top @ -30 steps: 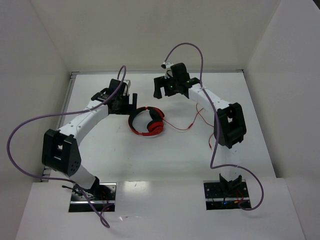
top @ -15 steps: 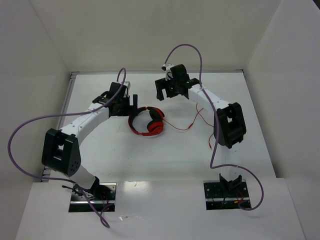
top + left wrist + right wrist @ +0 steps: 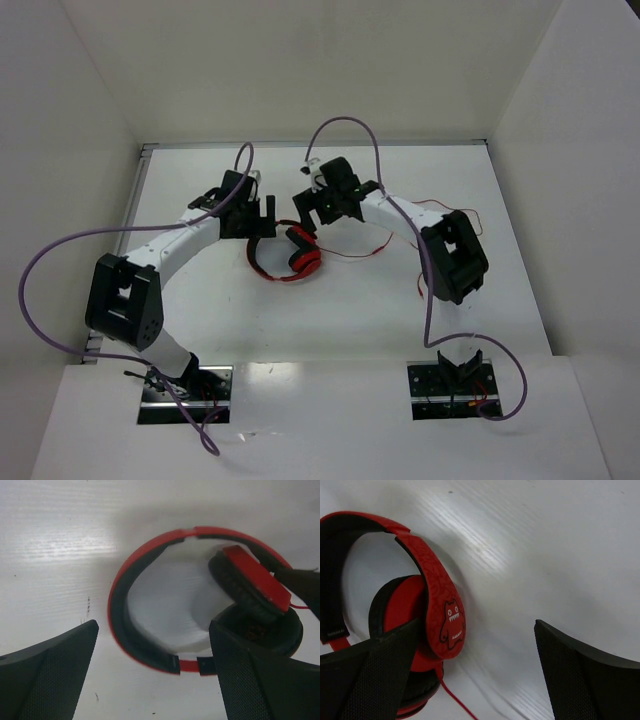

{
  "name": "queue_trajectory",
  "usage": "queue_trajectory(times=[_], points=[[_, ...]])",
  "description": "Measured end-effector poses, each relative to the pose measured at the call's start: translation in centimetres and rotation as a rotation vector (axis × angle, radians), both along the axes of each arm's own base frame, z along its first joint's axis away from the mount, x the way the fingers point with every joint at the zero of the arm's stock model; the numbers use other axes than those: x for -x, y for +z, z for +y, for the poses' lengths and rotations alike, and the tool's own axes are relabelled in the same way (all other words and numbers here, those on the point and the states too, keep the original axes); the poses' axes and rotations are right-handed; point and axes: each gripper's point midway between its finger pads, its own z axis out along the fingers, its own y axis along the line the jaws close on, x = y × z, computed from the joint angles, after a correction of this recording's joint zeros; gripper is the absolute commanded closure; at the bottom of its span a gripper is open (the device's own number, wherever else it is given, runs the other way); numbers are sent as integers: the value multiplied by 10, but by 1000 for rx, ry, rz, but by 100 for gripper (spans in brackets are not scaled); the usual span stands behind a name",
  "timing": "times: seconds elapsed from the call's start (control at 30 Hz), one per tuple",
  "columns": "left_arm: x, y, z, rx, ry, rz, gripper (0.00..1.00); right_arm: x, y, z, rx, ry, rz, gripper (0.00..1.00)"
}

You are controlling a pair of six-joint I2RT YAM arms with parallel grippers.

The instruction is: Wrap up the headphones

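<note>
White tabletop [image 3: 340, 310] lay beneath my arms, the red over-ear headphones [image 3: 300, 263] flat near its middle, their thin red cord [image 3: 362, 252] trailing to my right. My left pincer [image 3: 152, 627] hung spread wide over the black-lined band; my right pincer [image 3: 478, 624] gaped beside one cup. I judged it best to pin the band first, then gather cord loosely

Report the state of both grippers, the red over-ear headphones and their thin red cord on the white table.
Left gripper: open, empty, over the headband.
Right gripper: open, empty, by the ear cups.
Red over-ear headphones: lying on the white table, not gripped, one ear cup tilted over the other.
Thin red cord: loose, unwrapped, trailing right across the table.
</note>
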Motion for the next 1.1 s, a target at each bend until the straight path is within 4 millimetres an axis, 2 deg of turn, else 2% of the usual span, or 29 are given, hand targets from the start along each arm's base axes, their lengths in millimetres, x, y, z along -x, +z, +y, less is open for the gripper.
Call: queue_trajectory(times=[0.07,0.17,0.37,0.57,0.7,0.8,0.87,0.97,1.1], points=[[6,-10,3,-10,6,22,1,8,3,18,5,39,-29,0],[11,-17,6,-21,10,40,1,15,5,32,15,56,-54,0],[8,-18,4,-14,6,35,1,9,9,26,31,20,-86,0],[15,-28,6,-27,6,70,1,12,39,22,-17,20,-152,0],[20,-29,9,-30,11,75,1,15,67,35,-105,106,-196,0],[28,-30,13,-39,21,89,1,24,76,49,-166,204,-205,0],[33,-33,15,-42,39,106,1,30,72,53,-184,245,-204,0],[41,-37,19,-37,57,132,1,41,52,50,-172,281,-169,0],[48,-32,27,-13,87,140,1,46,39,55,-178,324,-150,0]])
